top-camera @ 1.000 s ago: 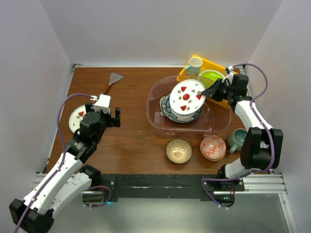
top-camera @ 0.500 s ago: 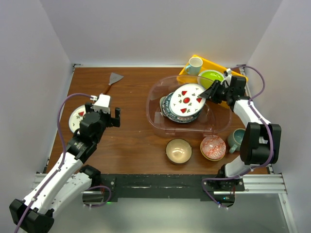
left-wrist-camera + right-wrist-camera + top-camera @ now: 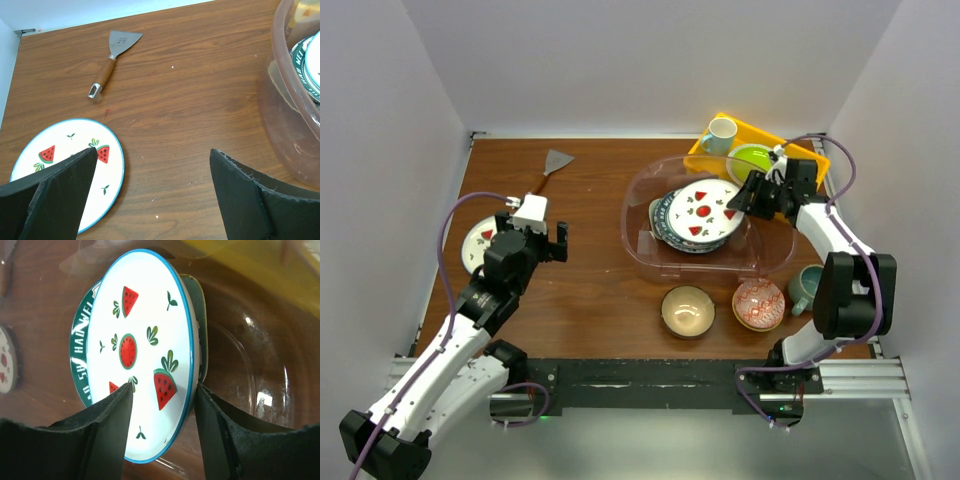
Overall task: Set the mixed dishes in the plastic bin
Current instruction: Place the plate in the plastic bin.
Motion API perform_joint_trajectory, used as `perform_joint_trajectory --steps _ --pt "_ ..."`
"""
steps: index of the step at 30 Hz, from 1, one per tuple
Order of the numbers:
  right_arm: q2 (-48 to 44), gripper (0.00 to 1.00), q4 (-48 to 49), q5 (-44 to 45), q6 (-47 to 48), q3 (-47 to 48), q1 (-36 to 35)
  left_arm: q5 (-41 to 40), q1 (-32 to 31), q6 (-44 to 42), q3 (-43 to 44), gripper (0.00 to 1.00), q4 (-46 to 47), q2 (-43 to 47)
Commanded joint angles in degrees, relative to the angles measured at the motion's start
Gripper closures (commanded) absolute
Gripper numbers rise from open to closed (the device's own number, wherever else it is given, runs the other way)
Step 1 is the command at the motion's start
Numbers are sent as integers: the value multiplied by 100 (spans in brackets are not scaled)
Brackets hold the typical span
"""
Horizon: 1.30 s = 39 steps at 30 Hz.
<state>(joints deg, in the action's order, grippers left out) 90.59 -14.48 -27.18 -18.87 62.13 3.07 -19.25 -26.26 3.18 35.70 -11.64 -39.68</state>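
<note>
The clear plastic bin (image 3: 700, 272) holds a stack of plates. A white plate with red fruit marks (image 3: 705, 210) lies on top of the dark-green lettered plate (image 3: 80, 360). My right gripper (image 3: 745, 195) is open at that top plate's right rim; in the right wrist view the gripper (image 3: 164, 387) has one finger over the plate's face (image 3: 145, 340) and one behind its rim. My left gripper (image 3: 545, 240) is open and empty above the table, beside a second fruit-marked plate (image 3: 65, 165). The tan bowl (image 3: 687, 310), red-patterned bowl (image 3: 758, 304) and grey-teal mug (image 3: 810, 287) stand in front of the bin.
A yellow tray (image 3: 770, 135) at the back right holds a white mug (image 3: 720, 135) and a lime-green plate (image 3: 752, 158). A metal scraper (image 3: 553, 165) lies at the back left. The bin's wall (image 3: 287, 100) is to the right of my left gripper.
The right gripper lowered the tilted fruit-marked plate onto the stack in the bin and its jaws now stand apart. The left arm has not moved.
</note>
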Motion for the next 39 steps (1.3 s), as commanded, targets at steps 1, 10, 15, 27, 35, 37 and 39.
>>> perform_joint_trajectory --steps 1,10,15,27,35,37,39 --pt "47 43 -81 239 525 458 -245 52 42 -107 -37 0 267 57" --pt "249 39 -345 573 929 598 -544 61 42 -116 -37 0 267 66" --pt "337 36 -494 635 1113 686 -623 61 42 -116 -37 0 259 66" --pt "478 26 -1153 512 2035 1117 -703 70 51 -125 -37 0 276 74" --pt "206 25 -1320 389 2528 1170 -711 70 77 -116 -37 0 285 75" --pt "126 25 -1329 205 2652 1144 -711 79 86 -116 -37 0 294 83" --pt "-58 25 -1329 56 2827 1074 -711 96 112 -107 -37 0 294 83"
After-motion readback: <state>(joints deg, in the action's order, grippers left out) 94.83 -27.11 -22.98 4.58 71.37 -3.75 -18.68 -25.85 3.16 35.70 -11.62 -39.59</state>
